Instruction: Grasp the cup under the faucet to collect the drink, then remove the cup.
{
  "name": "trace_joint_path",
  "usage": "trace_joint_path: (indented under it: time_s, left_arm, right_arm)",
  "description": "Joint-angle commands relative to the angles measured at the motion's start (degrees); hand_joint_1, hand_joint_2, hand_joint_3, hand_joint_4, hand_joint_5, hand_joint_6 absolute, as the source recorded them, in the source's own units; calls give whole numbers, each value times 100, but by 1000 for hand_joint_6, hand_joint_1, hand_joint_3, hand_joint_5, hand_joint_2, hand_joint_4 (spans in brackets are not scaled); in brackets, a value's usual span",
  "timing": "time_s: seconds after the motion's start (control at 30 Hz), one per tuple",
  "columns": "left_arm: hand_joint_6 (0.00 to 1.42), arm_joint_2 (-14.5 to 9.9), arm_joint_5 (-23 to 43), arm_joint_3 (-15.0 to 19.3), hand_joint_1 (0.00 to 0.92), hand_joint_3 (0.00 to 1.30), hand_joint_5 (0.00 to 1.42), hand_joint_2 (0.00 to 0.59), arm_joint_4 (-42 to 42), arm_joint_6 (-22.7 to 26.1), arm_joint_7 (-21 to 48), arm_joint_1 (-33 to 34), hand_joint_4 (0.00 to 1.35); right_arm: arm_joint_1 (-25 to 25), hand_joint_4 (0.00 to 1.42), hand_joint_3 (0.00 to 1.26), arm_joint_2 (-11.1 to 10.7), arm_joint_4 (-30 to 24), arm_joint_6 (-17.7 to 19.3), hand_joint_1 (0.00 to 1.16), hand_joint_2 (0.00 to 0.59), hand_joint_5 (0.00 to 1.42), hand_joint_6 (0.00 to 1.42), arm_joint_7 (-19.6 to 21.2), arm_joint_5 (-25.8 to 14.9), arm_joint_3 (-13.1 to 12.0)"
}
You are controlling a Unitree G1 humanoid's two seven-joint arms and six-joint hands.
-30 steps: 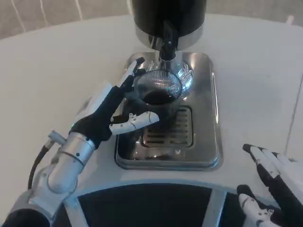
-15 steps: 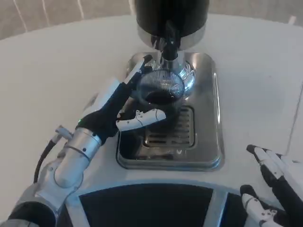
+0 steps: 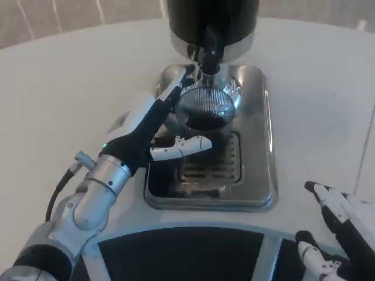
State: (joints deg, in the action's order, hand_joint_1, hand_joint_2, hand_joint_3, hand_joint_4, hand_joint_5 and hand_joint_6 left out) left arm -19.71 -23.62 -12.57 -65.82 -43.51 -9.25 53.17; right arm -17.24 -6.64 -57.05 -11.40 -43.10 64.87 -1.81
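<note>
While left robot hand (image 3: 153,130) wraps cup (image 3: 205,117) under faucet (image 3: 208,54), forearm angled up-right, right robot hand (image 3: 334,234) spread, idle nr table edge

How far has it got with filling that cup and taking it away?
The grasp is still under way: the left hand is closing on the cup, fingers around its sides. The cup stands on the metal drip tray under the faucet and has dark drink in it, so collecting is under way or finished; I can't see liquid flowing. Taking the cup away is left. The right hand waits, open, at the table's near edge.
</note>
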Motion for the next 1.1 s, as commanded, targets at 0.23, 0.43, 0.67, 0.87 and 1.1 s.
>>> trace_joint_path:
  time_s: [0.23,0.43,0.67,0.87,1.1]
  left_arm:
    - [929,-31,-328,-226,377,0,533,74,-61,260,-317,9,43]
    - [1072,9,-280,-239,389,170,656,84,-53,322,-515,-30,245]
    - [1177,67,-168,-144,397,405,784,91,-19,273,-774,-112,419]
    - [1148,88,-124,-97,397,478,798,92,-16,259,-785,-133,486]
    - [1256,105,-165,-100,428,602,929,113,20,186,-952,-189,658]
  right_arm:
    - [41,0,0,29,-157,-113,23,511,0,0,-115,47,-31]
    - [36,0,0,30,-137,-137,33,508,0,0,-110,60,-8]
    - [38,0,14,62,-113,-117,145,516,0,0,-68,177,47]
    - [0,0,36,115,-107,-54,268,513,0,0,11,286,85]
    - [-79,0,42,155,-131,36,343,513,0,1,67,385,96]
